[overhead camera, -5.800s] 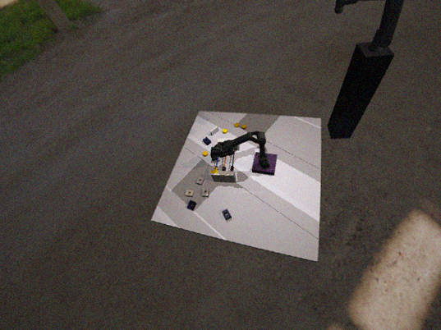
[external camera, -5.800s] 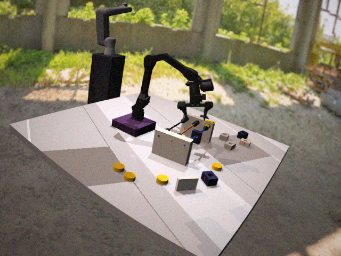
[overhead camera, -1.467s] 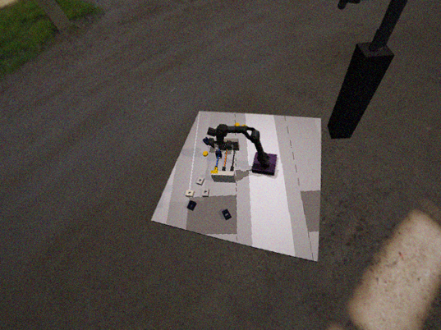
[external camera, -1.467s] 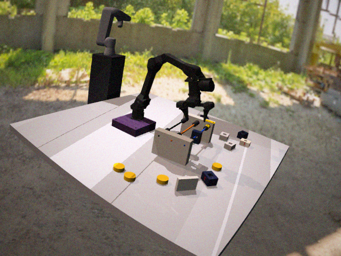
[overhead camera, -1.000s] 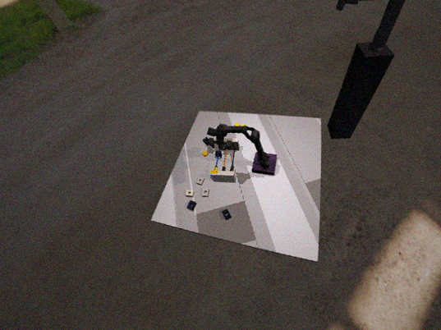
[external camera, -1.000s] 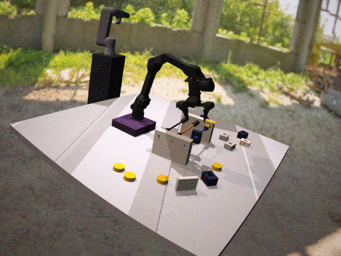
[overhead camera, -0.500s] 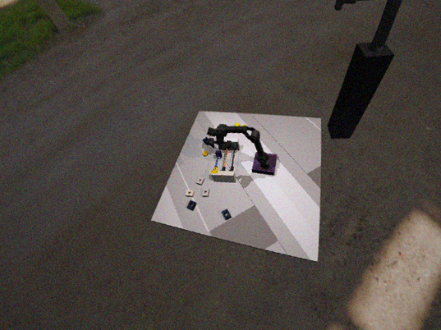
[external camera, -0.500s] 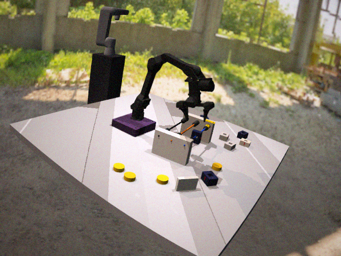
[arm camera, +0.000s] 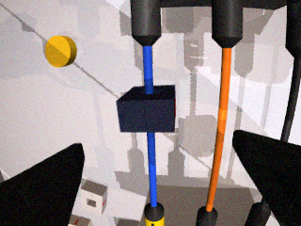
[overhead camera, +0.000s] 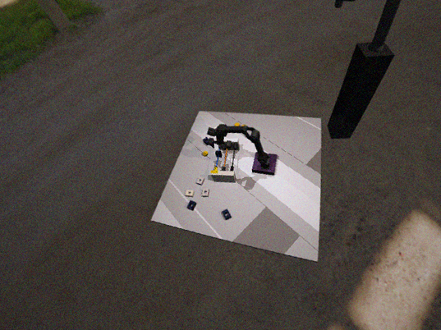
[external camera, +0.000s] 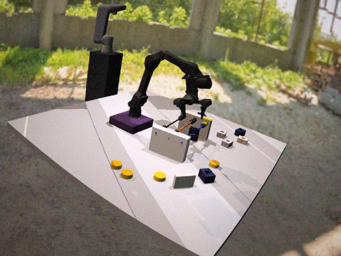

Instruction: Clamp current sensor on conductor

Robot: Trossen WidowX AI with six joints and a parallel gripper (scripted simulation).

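Note:
The dark blue sensor [overhead camera: 218, 154] [external camera: 194, 134] [arm camera: 146, 113] sits around the blue conductor [external camera: 200, 128] [arm camera: 151, 165], between the two upright panels. It looks closed, with a thin seam on its near face in the wrist view. A sliver of red shows on its right side; its arrow cannot be read. A yellow sleeve [external camera: 204, 124] [arm camera: 154, 222] is on one end of that conductor; its lettering is not readable. My gripper [external camera: 192, 118] [arm camera: 161, 144] is open and empty above the conductors, its fingers wide apart and clear of the sensor.
The orange conductor [external camera: 185, 126] [arm camera: 225, 85] and black conductor [external camera: 172, 121] [arm camera: 293, 89] run alongside, under my right finger's side. The front panel [external camera: 169, 144] stands nearby. Yellow discs [external camera: 159, 176] [arm camera: 60, 51], a grey block [external camera: 184, 181], another dark blue block [external camera: 206, 175] and pale blocks [external camera: 227, 143] lie around.

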